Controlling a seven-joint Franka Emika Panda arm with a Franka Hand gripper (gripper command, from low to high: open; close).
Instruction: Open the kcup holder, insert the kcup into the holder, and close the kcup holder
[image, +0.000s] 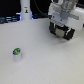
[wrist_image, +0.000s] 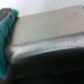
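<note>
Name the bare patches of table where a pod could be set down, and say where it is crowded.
Bare table lies between the kcup and the kcup holder, and along the near edge. It is crowded at the far edge, where the gripper hangs at the holder.

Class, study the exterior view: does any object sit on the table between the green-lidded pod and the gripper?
Nothing visible does. The kcup stands alone on the white table, and the surface between it and the gripper shows bare.

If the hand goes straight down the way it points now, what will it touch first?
Probably the kcup holder: the hand sits directly over that dark box, seemingly at its top already. The kcup stands far off on the table. Depth is unclear.
</note>
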